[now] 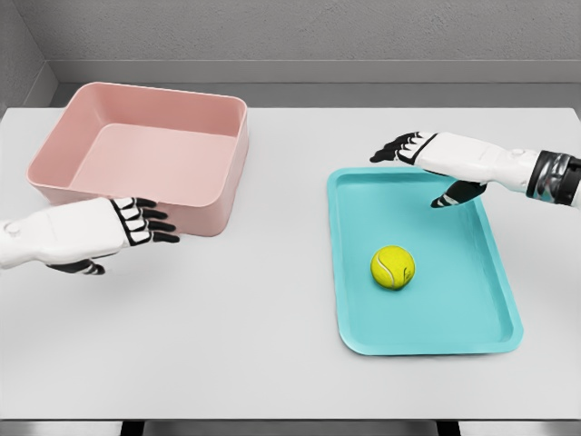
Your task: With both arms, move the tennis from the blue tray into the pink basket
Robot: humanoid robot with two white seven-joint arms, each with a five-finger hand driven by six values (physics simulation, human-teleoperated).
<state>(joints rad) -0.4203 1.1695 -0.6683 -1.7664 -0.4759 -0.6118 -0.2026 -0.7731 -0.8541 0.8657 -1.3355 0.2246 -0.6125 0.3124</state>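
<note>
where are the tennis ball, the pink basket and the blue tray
tennis ball (393, 267), head view, middle of its yellow surface
pink basket (136, 207), head view, its near outer wall
blue tray (427, 341), head view, bare floor near its front rim

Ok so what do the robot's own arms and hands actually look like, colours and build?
Both arms are glossy white shells. The left hand has a white back with black fingers banded in white at the knuckles. The right hand looks the same, white with black fingers, and its arm carries a dark grey and black ringed joint section near the picture's right edge. No loose cables show.
</note>
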